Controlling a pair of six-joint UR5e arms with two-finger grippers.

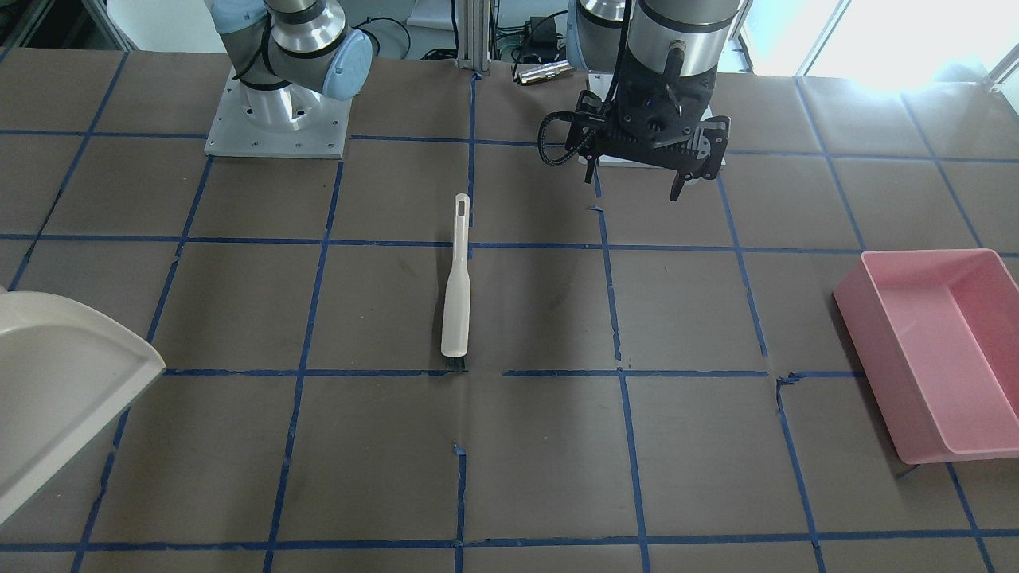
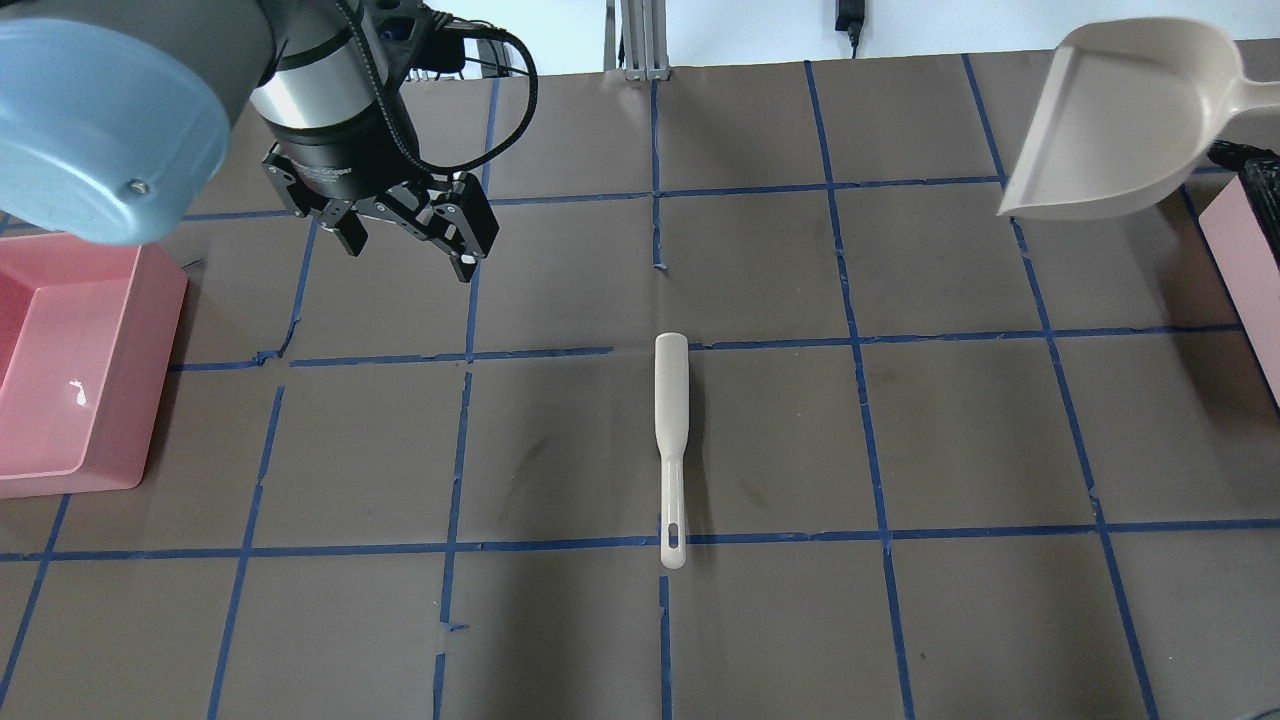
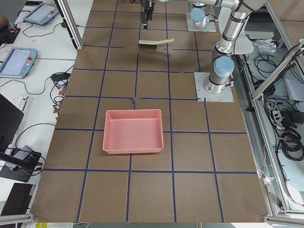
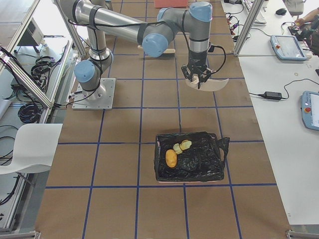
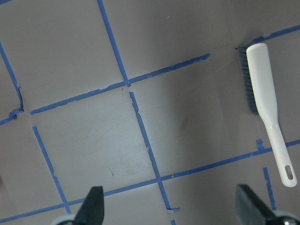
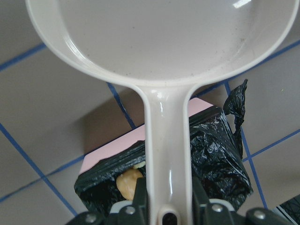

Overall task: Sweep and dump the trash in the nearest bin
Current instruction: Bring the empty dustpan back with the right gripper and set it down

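The trash lies in the bin (image 4: 199,162), a pink container lined with a black bag: a tan lump (image 4: 171,158) and two pale chunks (image 4: 182,146). In the right wrist view the bin's pink corner (image 6: 112,152) and the tan lump (image 6: 126,183) show under the handle. My right gripper (image 6: 164,206) is shut on the handle of an empty beige dustpan (image 2: 1120,120), held above the table near the bin. My left gripper (image 2: 408,258) is open and empty, hovering left of the white brush (image 2: 671,420), which lies flat mid-table.
A large empty pink tray (image 2: 140,380) sits on the robot's left side and also shows in the front view (image 1: 876,358). Blue tape grids the brown table. The arm bases stand at the robot's edge.
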